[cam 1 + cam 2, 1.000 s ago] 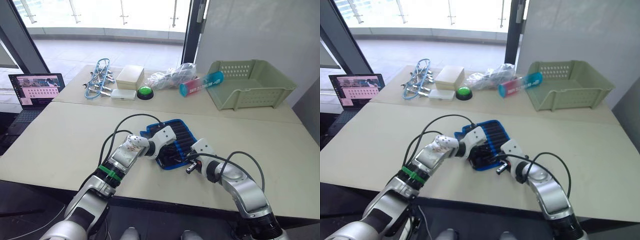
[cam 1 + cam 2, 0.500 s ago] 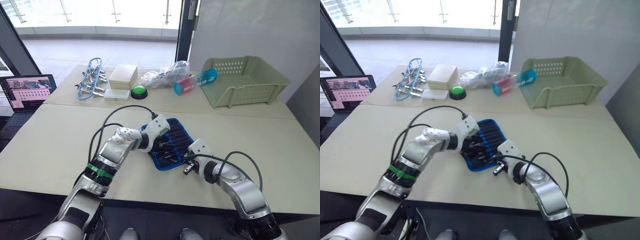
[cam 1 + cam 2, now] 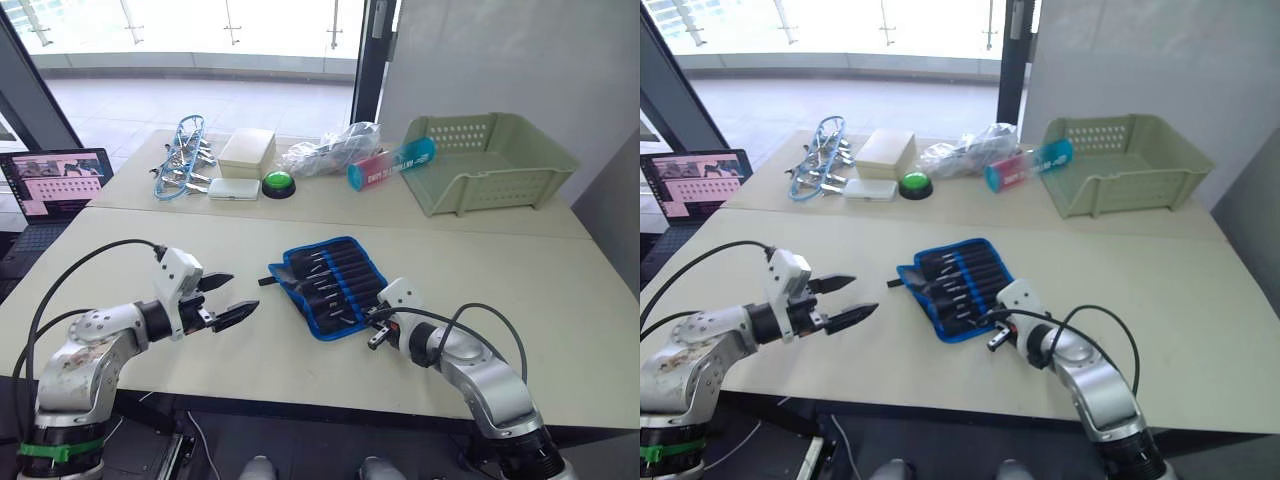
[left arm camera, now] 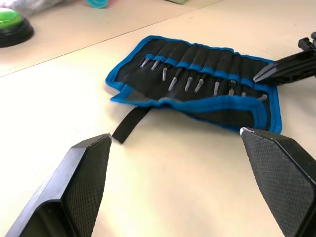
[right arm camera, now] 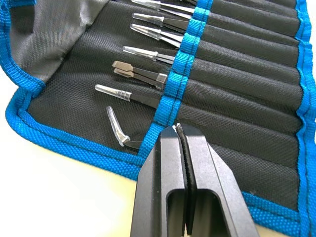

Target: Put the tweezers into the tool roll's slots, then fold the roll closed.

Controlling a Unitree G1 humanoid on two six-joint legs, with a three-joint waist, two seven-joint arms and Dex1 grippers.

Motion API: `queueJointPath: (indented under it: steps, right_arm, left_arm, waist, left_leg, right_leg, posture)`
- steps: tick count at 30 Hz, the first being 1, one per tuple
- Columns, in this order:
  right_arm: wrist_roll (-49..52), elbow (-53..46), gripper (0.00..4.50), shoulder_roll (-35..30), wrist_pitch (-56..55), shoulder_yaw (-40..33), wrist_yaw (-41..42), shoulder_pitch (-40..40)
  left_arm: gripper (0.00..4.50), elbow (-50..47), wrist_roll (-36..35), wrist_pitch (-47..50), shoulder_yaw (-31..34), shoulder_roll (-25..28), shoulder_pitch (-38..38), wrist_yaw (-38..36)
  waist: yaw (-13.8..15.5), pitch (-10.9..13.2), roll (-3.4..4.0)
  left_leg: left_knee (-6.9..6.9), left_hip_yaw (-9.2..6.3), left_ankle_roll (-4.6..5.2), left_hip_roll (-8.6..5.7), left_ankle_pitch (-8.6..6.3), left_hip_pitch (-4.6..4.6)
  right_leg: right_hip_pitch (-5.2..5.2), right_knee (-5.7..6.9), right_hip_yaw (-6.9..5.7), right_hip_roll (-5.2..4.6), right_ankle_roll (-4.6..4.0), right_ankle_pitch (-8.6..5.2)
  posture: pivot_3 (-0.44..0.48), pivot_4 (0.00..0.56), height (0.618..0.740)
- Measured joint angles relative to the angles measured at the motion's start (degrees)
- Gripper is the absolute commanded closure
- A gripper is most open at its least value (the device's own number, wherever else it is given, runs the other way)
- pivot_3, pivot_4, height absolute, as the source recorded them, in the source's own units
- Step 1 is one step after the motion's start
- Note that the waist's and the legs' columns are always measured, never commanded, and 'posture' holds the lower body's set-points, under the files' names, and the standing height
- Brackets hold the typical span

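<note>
The tool roll [image 3: 328, 285] lies unrolled on the near table, black with blue edging, and its strap [image 4: 129, 123] trails off one end. Several black tweezers [image 5: 143, 74] sit in the slots [image 5: 237, 94] with their tips sticking out. The flap [image 4: 133, 94] at the roll's left end is partly turned over. My left gripper [image 3: 245, 291] hovers open to the left of the roll, apart from it and holding nothing. My right gripper [image 3: 372, 325] is shut on the roll's near right edge; in the right wrist view its fingers [image 5: 177, 163] reach just over the blue hem.
On the far table stand a green basket [image 3: 490, 160], a pink and teal tube [image 3: 392, 165], a plastic bag [image 3: 330, 152], a green button [image 3: 277, 183], a white box [image 3: 247, 152] and a blue-framed tool bundle [image 3: 180, 155]. A laptop [image 3: 55, 180] sits at far left.
My left gripper has let go of the roll, opened wide and drawn back to the left. The roll now lies uncovered. My right gripper has stayed put.
</note>
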Motion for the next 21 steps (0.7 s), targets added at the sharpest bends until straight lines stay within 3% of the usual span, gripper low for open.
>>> queueJointPath:
  steps: [5,6,12,17,21]
  right_arm:
    - [2.12,-4.19,4.5,-1.25,-0.24,-1.37,1.43,3.52]
    - [2.42,-5.1,3.96,-1.25,-0.24,-1.46,1.8,3.86]
    - [9.83,-14.49,1.95,-0.15,0.56,-4.26,3.82,2.54]
    - [10.85,-14.64,0.23,3.81,1.44,1.81,2.71,-1.57]
    - [5.7,-10.46,0.06,7.34,0.51,10.53,-1.37,-3.6]
  left_arm:
    - [0.06,-0.67,-4.66,-5.77,5.66,-0.82,10.72,-3.29]
    - [0.0,-0.69,-5.15,-6.62,5.95,-0.82,12.02,-3.63]
    - [0.0,-1.17,-7.72,-9.05,6.39,-0.82,14.67,-3.87]
    - [0.0,-0.73,-7.85,-11.21,6.33,-0.81,15.43,-3.77]
    - [0.0,-0.16,-7.69,-12.41,6.22,-0.82,15.35,-2.71]
  waist:
    - [-0.17,0.01,0.01]
    - [-0.17,0.02,0.03]
    - [-0.32,0.03,0.05]
    - [-0.63,0.03,0.05]
    - [-0.61,0.03,0.05]
  left_leg:
    - [-0.04,0.0,0.0,0.04,-0.01,-0.19]
    - [-0.02,0.0,0.0,0.04,-0.01,-0.24]
    - [0.01,0.01,0.0,0.04,0.0,-0.35]
    - [0.0,0.03,0.01,0.05,0.0,-0.32]
    - [0.03,0.03,0.0,0.05,0.01,-0.32]
  right_leg:
    - [-0.29,0.07,0.0,0.02,-0.04,-0.02]
    - [-0.37,0.1,0.01,0.02,-0.05,-0.02]
    - [-0.51,0.22,0.02,0.02,-0.05,-0.01]
    - [-0.7,0.55,0.02,0.05,-0.16,-0.07]
    - [-0.72,0.59,0.02,0.05,-0.17,-0.08]
  posture:
    - [0.0,0.15,0.74]
    - [0.0,0.15,0.74]
    - [0.0,0.15,0.74]
    - [0.0,0.15,0.74]
    - [0.0,0.15,0.74]
